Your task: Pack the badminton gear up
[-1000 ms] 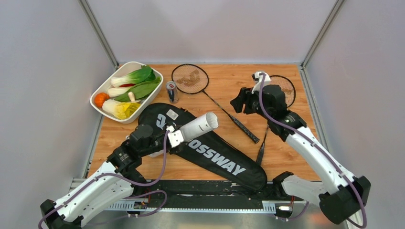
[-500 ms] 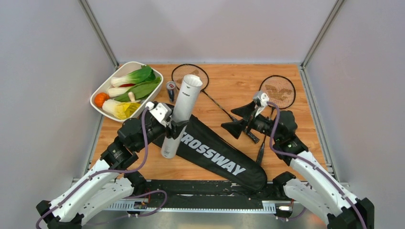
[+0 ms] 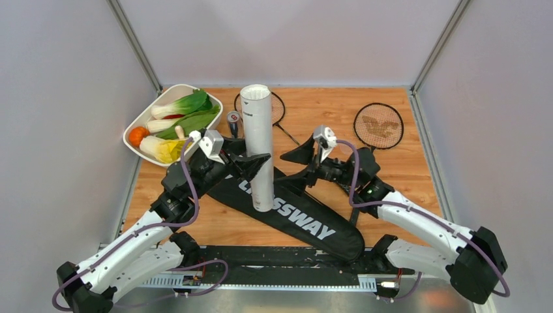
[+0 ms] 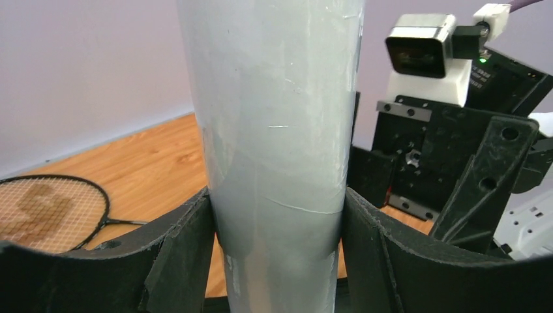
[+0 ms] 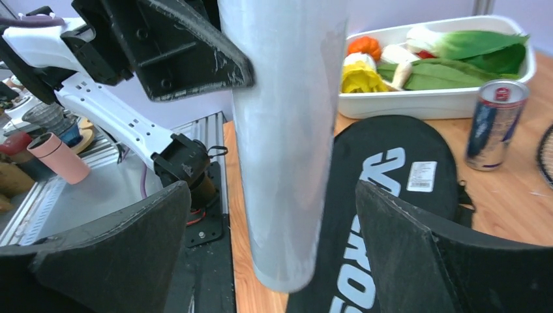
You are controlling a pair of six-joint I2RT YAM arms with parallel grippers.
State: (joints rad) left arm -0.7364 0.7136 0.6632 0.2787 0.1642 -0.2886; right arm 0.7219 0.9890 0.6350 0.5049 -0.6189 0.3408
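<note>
The white tube (image 3: 257, 140) stands upright over the black "CROSSWAY" racket bag (image 3: 306, 218), its bottom end well above the bag. My left gripper (image 3: 255, 168) is shut on the tube's lower half (image 4: 277, 130). My right gripper (image 3: 295, 168) is open and empty just right of the tube, its jaws facing the tube (image 5: 287, 130) and apart from it. One racket (image 3: 379, 125) lies at the back right. The other racket (image 3: 282, 111) is partly hidden behind the tube. No shuttlecocks are in view.
A white tray of vegetables (image 3: 138, 122) stands at the back left, with a blue-silver can (image 3: 233, 124) beside it. The can (image 5: 495, 124) and tray (image 5: 443, 101) also show in the right wrist view. Grey walls close in the table.
My left gripper has swung the tube from tilted to upright and raised it. My right gripper has come from the back-right racket down and left to the tube.
</note>
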